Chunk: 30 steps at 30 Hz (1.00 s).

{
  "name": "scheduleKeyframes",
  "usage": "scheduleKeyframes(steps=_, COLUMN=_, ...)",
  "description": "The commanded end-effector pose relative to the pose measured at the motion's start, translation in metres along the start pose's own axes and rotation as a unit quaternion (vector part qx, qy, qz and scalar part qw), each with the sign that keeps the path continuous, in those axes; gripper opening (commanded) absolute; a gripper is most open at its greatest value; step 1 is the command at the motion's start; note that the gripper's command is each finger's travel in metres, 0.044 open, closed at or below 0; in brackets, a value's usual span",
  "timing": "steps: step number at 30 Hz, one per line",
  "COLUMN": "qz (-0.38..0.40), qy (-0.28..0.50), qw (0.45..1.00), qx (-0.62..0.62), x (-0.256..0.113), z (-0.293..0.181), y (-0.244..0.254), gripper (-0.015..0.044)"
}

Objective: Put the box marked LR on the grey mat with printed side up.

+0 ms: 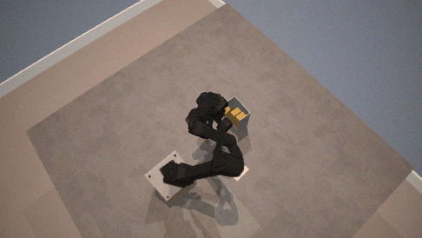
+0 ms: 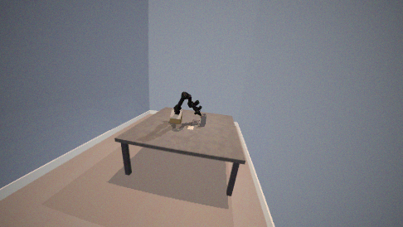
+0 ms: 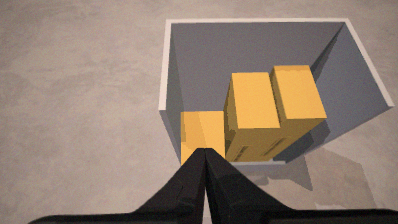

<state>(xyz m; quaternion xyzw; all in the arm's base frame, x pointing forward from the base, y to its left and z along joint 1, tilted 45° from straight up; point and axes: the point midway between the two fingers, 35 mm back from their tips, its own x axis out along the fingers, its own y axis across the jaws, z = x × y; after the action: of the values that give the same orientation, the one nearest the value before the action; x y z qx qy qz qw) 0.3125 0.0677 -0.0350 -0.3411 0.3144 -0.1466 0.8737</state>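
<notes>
My gripper (image 1: 227,123) (image 2: 201,114) (image 3: 204,155) is shut and empty. In the wrist view its tips overlap the near part of the left yellow box (image 3: 202,130); I cannot tell whether they touch it. The middle yellow box (image 3: 254,100) and the right yellow box (image 3: 299,92) stand close together, set farther back in the view. Dark marks show on their near sides, too foreshortened to read. No code shows on the left box. All three are in the grey bin (image 1: 234,96) (image 2: 203,120) (image 3: 257,21). The pale mat (image 1: 243,173) (image 2: 190,127) is partly under the arm in the top view.
The arm's base stands on a pale mounting block (image 1: 154,176) (image 2: 176,120). The bin's walls rise around the boxes, with room inside behind and to the right of them. The arm arches over the table (image 1: 286,143) (image 2: 166,141), between block and bin.
</notes>
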Motion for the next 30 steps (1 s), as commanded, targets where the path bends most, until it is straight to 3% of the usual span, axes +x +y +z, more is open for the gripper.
scheduleKeyframes(steps=1, qz=-0.003, qy=0.006, qw=1.0, qx=-0.004, x=-0.0002, z=-0.0079, y=-0.0015, gripper=0.0)
scheduleKeyframes(steps=30, qz=-0.003, qy=0.006, qw=1.0, qx=-0.004, x=-0.0013, z=-0.0129, y=-0.0015, gripper=0.0)
